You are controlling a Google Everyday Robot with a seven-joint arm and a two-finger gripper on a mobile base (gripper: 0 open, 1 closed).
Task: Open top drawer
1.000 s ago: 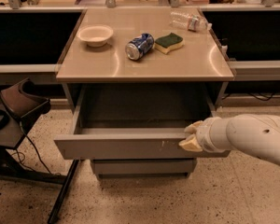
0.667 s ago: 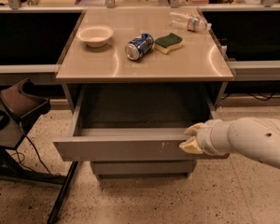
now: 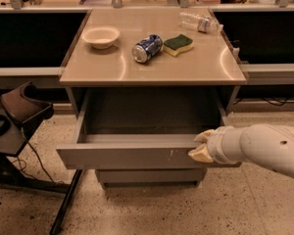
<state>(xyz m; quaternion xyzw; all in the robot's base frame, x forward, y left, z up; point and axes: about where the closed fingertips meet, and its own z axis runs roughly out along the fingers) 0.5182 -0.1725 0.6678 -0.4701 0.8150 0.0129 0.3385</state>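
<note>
My gripper is at the right end of the top drawer, its 2 fingers pinched over the front panel's upper lip, 1 inside and 1 on the face. The drawer stands well out from under the front edge of the bench. I judge it stiff, light, slippery sheet metal. With no handle, that lip is the only hold, and pulling off-centre may rack it.

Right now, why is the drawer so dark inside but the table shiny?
Camera view: light glares off the tabletop; the tabletop overhangs and shades the inside of the top drawer; the gripper, at the drawer's right front edge, is brightly lit.
</note>
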